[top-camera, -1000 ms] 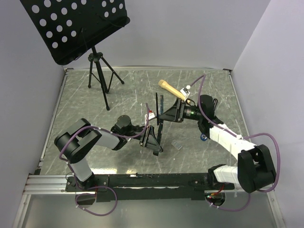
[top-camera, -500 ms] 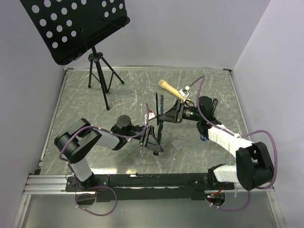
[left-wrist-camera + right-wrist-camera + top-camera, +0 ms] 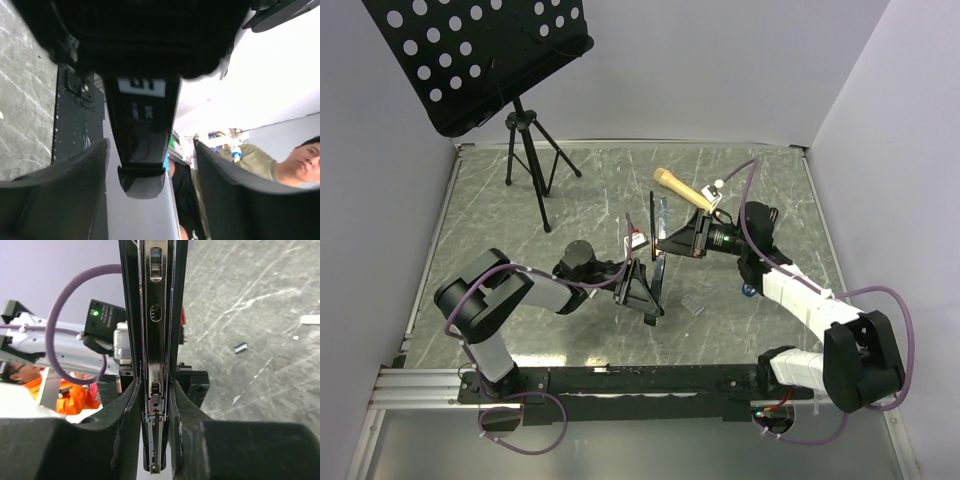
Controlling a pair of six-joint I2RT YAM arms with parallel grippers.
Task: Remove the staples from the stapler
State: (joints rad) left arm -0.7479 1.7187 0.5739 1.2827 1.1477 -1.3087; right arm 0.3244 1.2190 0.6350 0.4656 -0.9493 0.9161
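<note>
The black stapler (image 3: 657,258) stands opened in mid-table, its bars nearly upright. My right gripper (image 3: 670,243) is shut on it from the right. In the right wrist view the fingers press both sides of the stapler (image 3: 157,340), whose open metal channel faces the camera. My left gripper (image 3: 642,290) is at the stapler's lower part. In the left wrist view its fingers (image 3: 60,192) stand apart, with gaps on both sides of the black stapler bar (image 3: 142,145), so it is open. The staples (image 3: 693,306) lie on the table, a small grey strip just right of the grippers and also visible as the staples (image 3: 241,347).
A music stand (image 3: 480,55) on a tripod (image 3: 528,155) stands at the back left. A wooden-handled tool (image 3: 678,187) lies behind the right gripper. A small blue item (image 3: 748,291) sits under the right arm. White walls (image 3: 880,120) bound the table.
My right gripper has closed onto the stapler. My left gripper has opened and released its grip on the lower bar. The stapler has shifted slightly.
</note>
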